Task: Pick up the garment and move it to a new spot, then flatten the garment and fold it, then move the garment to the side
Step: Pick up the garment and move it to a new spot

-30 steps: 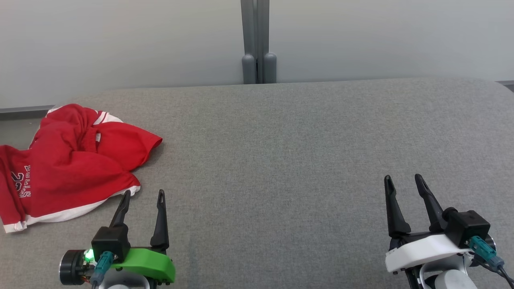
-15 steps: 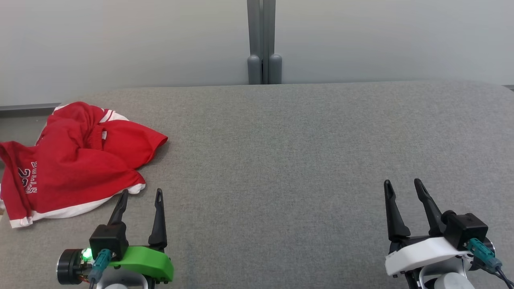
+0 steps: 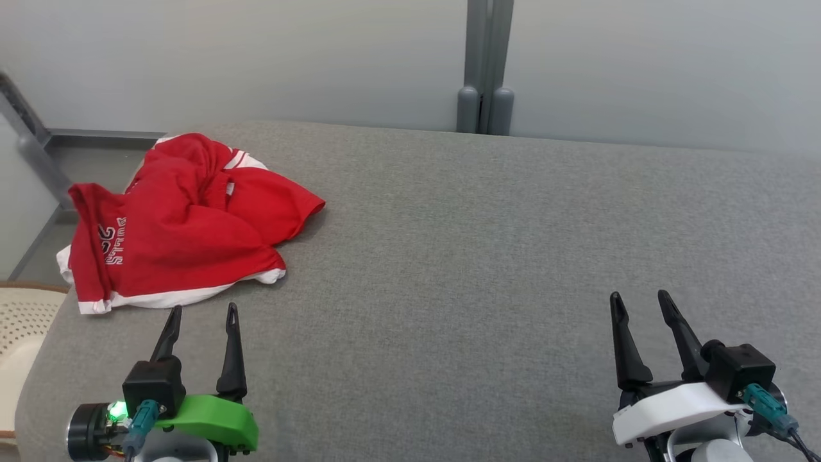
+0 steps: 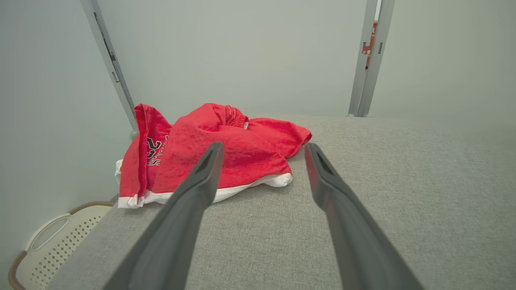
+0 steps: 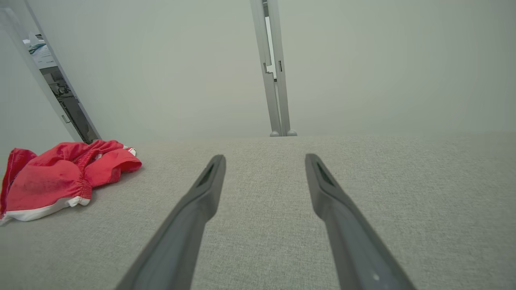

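Observation:
A crumpled red garment [image 3: 186,224] with white trim and white lettering lies at the far left of the grey padded table [image 3: 481,256]. The left wrist view shows the garment [image 4: 225,149] just beyond my fingers. In the right wrist view the garment [image 5: 60,177] lies far to the left. My left gripper [image 3: 202,311] stands open just short of the garment's near hem, touching nothing. My right gripper [image 3: 638,296] is open over bare fabric at the lower right, holding nothing.
A cream perforated basket [image 3: 19,321] stands on the floor off the table's left edge, also seen as the basket [image 4: 52,241] from the left wrist. Grey partition walls with a vertical post [image 3: 485,64] stand behind the table.
The head camera has turned left, so the whole scene has shifted right and the basket has come into view. Both grippers stay open; the garment lies as before.

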### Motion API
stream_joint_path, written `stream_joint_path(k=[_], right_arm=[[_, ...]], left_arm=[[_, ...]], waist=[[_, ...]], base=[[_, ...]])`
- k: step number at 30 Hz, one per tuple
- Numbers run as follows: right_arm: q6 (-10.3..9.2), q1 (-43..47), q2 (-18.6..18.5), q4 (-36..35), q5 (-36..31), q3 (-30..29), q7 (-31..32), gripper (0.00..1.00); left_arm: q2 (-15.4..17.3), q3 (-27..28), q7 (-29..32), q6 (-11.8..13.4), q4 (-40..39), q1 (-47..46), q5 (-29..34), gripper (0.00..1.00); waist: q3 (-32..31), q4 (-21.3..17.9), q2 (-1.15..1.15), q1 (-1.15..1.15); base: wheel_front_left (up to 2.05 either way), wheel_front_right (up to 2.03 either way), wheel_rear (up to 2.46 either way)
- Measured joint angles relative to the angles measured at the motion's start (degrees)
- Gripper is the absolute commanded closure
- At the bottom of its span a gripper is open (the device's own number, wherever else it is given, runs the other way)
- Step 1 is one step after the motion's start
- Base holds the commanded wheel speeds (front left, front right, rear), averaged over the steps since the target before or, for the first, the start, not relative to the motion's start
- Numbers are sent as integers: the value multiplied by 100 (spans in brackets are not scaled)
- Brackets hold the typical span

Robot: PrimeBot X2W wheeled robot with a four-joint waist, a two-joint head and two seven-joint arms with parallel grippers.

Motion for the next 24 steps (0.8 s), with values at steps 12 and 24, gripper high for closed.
stream_joint_path(k=[12,24], right_arm=[[1,-8,3,41,21,57,-1,0],[1,-37,5,70,3,112,0,0]], left_arm=[[107,93,-8,81,-52,17,-133,0],[155,138,-63,181,-80,31,-213,0]], waist=[[81,876,0,0],[160,1691,0,0]], base=[[0,0,0],[0,0,0]])
